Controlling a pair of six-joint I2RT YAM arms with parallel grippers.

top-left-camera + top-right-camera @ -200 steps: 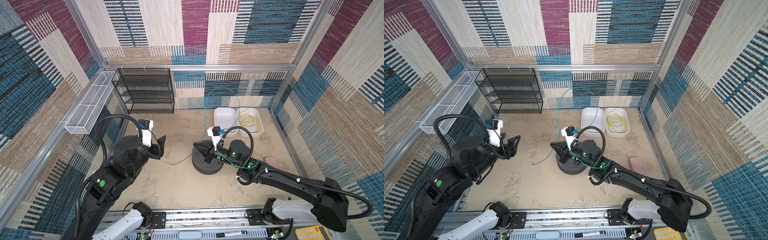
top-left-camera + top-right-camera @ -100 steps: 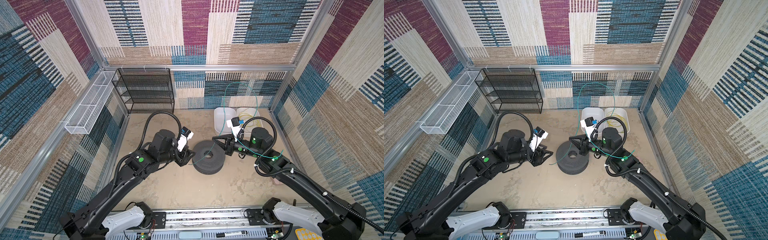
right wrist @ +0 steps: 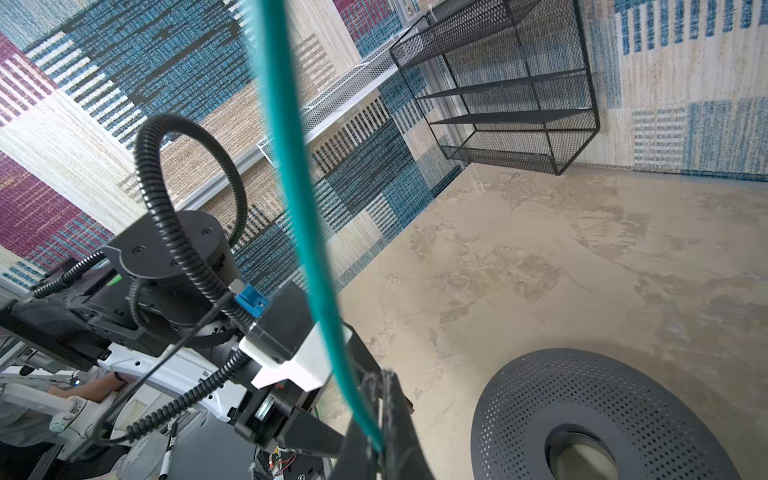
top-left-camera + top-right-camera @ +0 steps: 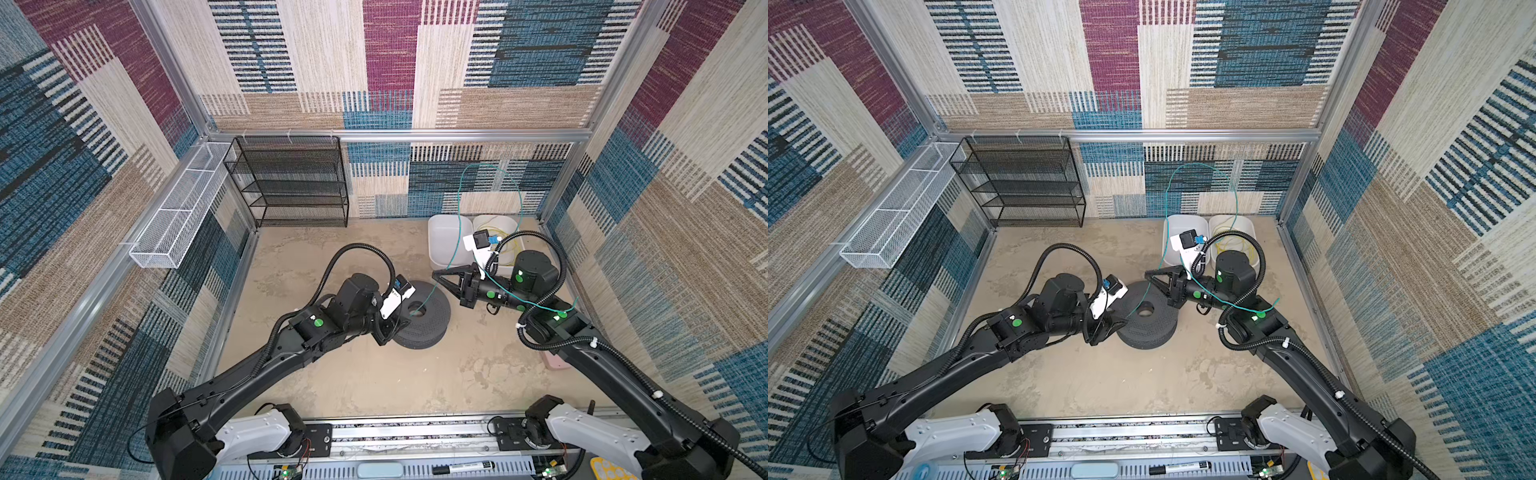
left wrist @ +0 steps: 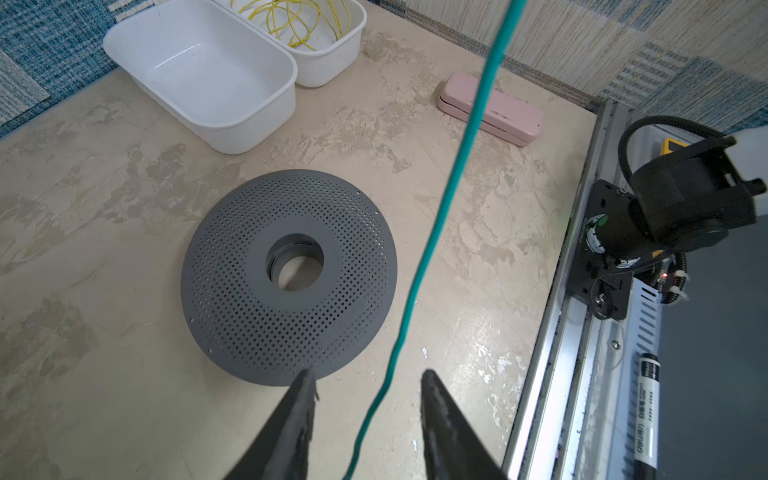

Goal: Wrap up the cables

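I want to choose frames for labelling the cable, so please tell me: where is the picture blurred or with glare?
Right wrist view: the teal cable, close to the lens, is thick and blurred; the grey spool is sharp. Left wrist view: the cable blurs as it nears the lens; mild glare in the empty white bin. Both top views: even light, all sharp.
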